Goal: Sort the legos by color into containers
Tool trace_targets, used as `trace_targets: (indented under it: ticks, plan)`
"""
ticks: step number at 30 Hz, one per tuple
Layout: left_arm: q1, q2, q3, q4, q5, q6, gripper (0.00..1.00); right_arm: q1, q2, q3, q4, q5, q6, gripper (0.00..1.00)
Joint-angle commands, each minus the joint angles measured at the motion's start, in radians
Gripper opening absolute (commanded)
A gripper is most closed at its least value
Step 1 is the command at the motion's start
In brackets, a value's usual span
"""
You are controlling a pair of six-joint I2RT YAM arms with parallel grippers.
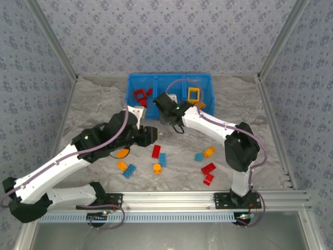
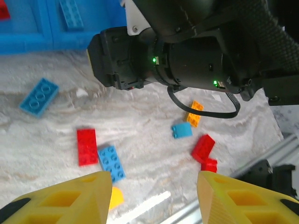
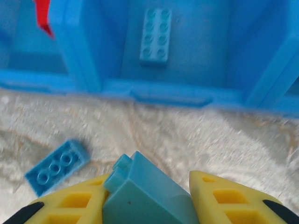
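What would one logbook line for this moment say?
right fingers: shut on light blue brick | facing: middle compartment of tray | left fingers: open, empty, above loose bricks

You saw a bright blue tray [image 1: 136,78] on a grey-white marbled table [image 1: 93,109] — red, light blue and orange-yellow bricks [image 1: 156,151] lay on it. The right gripper [image 3: 150,179] showed yellow fingers [image 3: 224,200] and a light blue brick [image 3: 149,200]; the walls [image 1: 156,31] wore a pale grey floral print.

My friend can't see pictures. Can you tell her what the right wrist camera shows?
The right claw grips a light blue lego in front of the blue tray. One light blue brick lies in the compartment ahead, and a second brick sits on the marbled table to the left.
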Motion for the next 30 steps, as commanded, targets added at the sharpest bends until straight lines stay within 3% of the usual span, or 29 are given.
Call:
trace_targets:
  ticks: [1, 15, 23, 30]
  plan:
    - [-0.032, 0.045, 0.065, 0.048, -0.179, 0.028, 0.51, -0.046, 0.078, 0.094, -0.038, 0.049, -0.070, 0.33]
    - [-0.094, 0.146, 0.059, 0.143, -0.239, 0.019, 0.51, -0.174, 0.510, 0.589, -0.169, 0.076, -0.145, 0.35]
    - [-0.103, 0.162, 0.064, 0.140, -0.232, 0.018, 0.51, -0.187, 0.616, 0.728, -0.206, 0.085, -0.160, 0.37]
    - [-0.103, 0.159, 0.068, 0.133, -0.238, 0.016, 0.51, -0.187, 0.641, 0.735, -0.222, 0.054, -0.134, 0.45]
